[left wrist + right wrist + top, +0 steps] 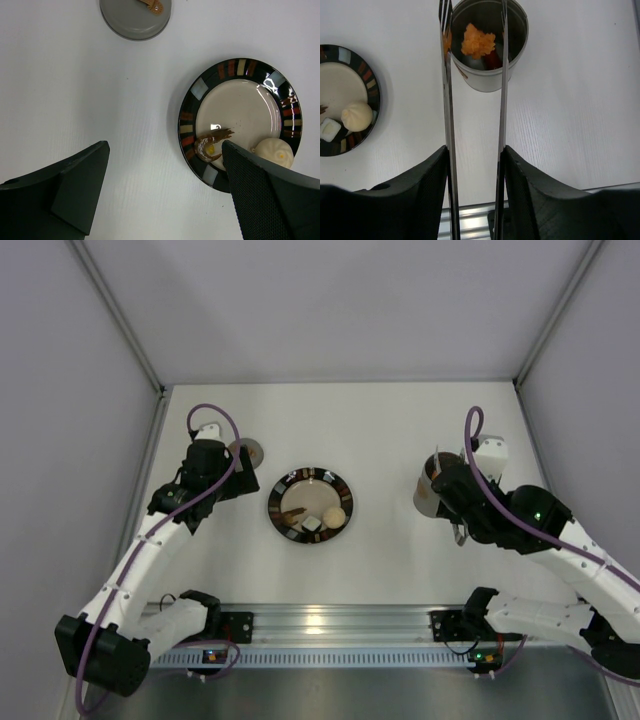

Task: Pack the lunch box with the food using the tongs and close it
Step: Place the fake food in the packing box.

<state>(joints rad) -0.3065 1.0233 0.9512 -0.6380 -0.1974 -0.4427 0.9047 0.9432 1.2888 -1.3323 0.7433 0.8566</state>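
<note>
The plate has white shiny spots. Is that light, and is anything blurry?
Left wrist view: yes, light glares off the rim and cream middle of the round dark-rimmed plate. Top external view: glare on the silvery metal rail. Right wrist view: the thin silvery metal tongs look sharp.

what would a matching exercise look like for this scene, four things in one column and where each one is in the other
1 orange piece
2 cream bun
3 lid
4 tongs

A on the plate
B in the right gripper
C inside the lunch box
D on the table

Pairs: 1-C, 2-A, 3-D, 4-B
</note>
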